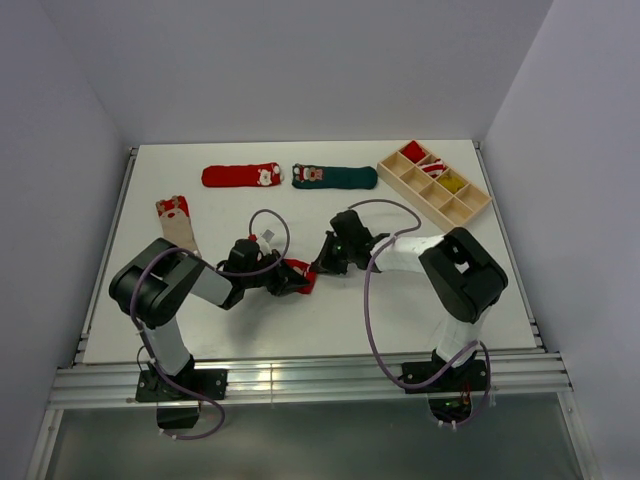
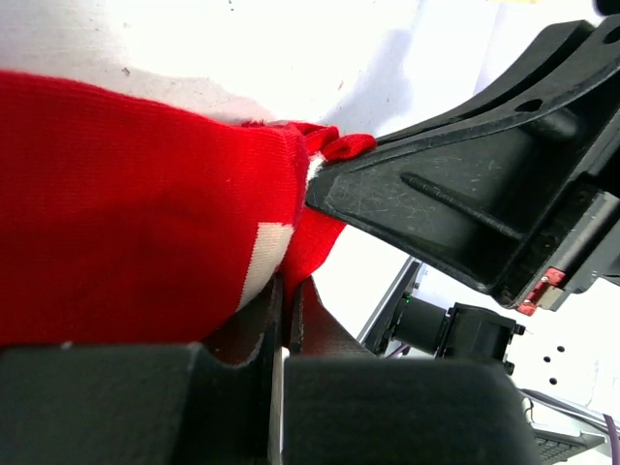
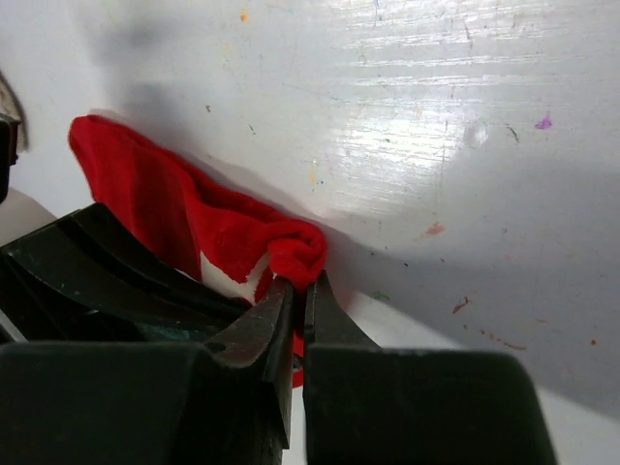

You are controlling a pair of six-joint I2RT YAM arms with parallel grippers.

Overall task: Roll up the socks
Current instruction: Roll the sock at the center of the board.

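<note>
A red sock with white marks (image 1: 298,275) lies bunched at the table's middle, between my two grippers. My left gripper (image 1: 284,278) is shut on the red sock (image 2: 136,203), pinching its fabric between the jaws. My right gripper (image 1: 318,266) is shut on the same sock's curled edge (image 3: 295,250). A second red sock (image 1: 240,176) and a dark green sock (image 1: 334,176) lie flat at the back. A beige sock (image 1: 177,222) lies at the left.
A wooden compartment tray (image 1: 434,183) stands at the back right with rolled red and yellow items in it. Grey walls close in the white table (image 1: 300,320) on three sides. Cables loop over the arms near the middle.
</note>
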